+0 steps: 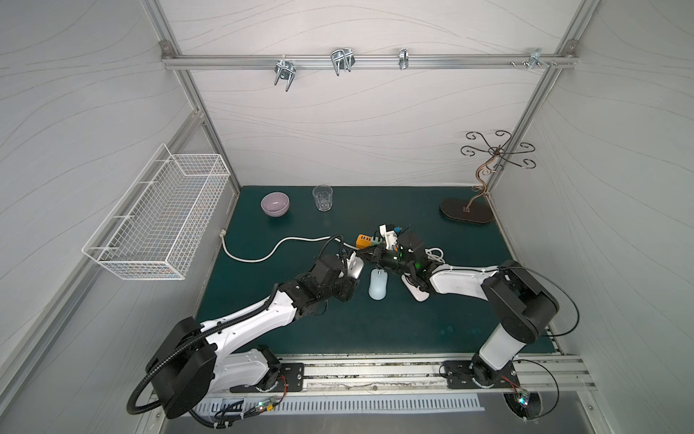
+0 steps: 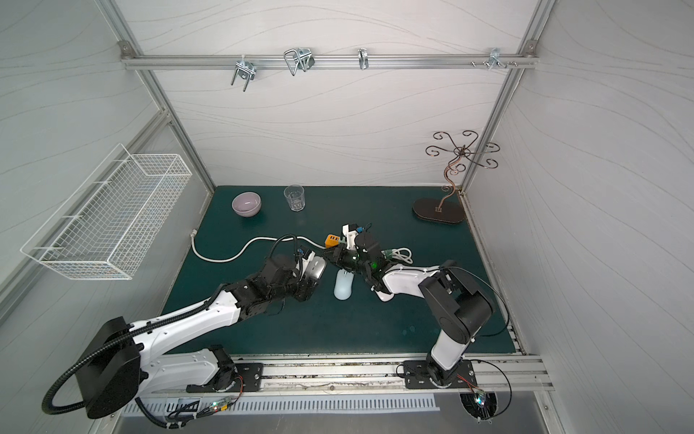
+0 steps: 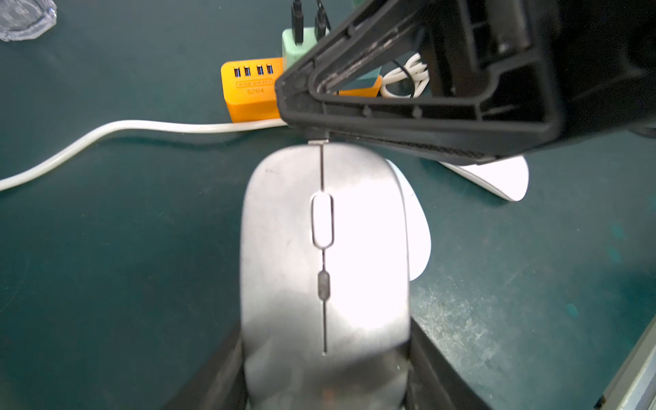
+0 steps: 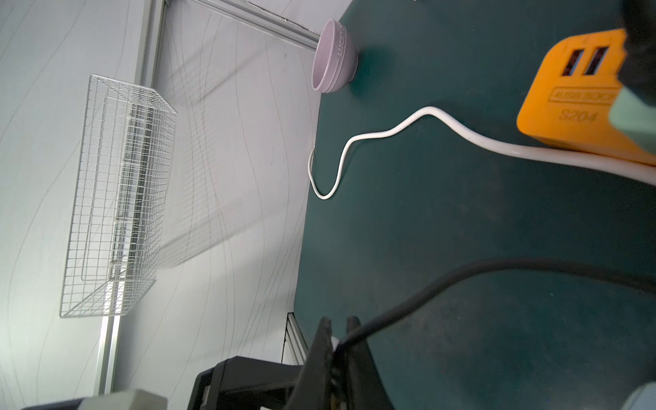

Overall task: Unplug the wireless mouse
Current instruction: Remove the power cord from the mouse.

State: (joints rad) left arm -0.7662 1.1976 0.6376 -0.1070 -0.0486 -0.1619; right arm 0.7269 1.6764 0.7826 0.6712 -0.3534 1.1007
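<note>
My two top views look steeply down on the whole desk (image 1: 375, 330); both wrist cams sit low and close, sharing the orange charger (image 3: 248, 88).

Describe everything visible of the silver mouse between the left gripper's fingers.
The silver mouse is flat, oval, of matte metallic-looking plastic, with a centre seam, a pale scroll wheel and a small dark button. The left gripper clamps its rear sides, holding it seemingly above the green mat. At its front edge sits a cable plug, pinched by the shut right gripper.
</note>
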